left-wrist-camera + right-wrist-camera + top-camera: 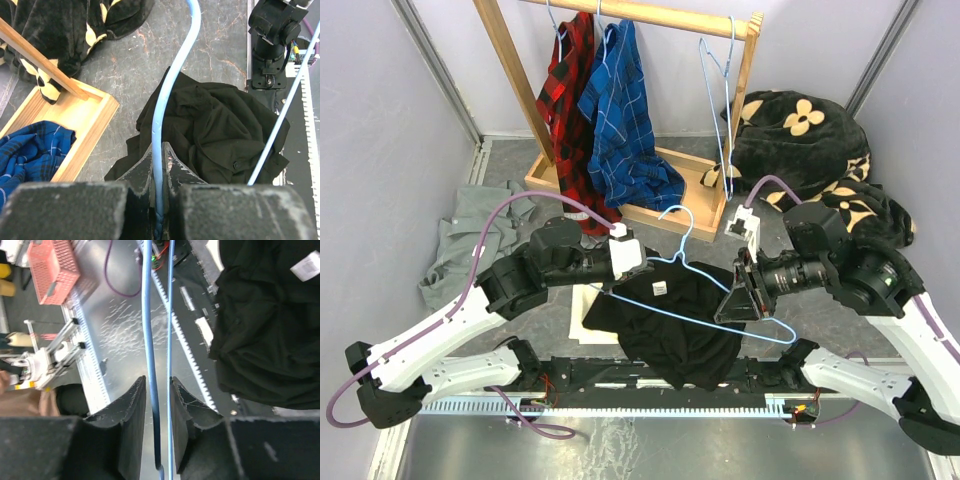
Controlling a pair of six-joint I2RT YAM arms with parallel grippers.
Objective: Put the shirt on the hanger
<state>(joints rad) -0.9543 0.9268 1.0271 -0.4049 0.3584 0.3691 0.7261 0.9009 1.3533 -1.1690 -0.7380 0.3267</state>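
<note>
Holding the light-blue wire hanger (170,75) clamped in my left tool (159,150), right tool (159,382) parted loosely around it at 3 o'clock; next I feed one shoulder into the neck of the black shirt (685,330).

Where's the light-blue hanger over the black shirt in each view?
Top external: hanger centre frame, across the black shirt.
Left wrist: hanger rising from bottom centre, second wire diagonal at right.
Right wrist: hanger, two wires top to bottom, near centre.
Shared landmark: the black shirt, at right in both wrist views.
</note>
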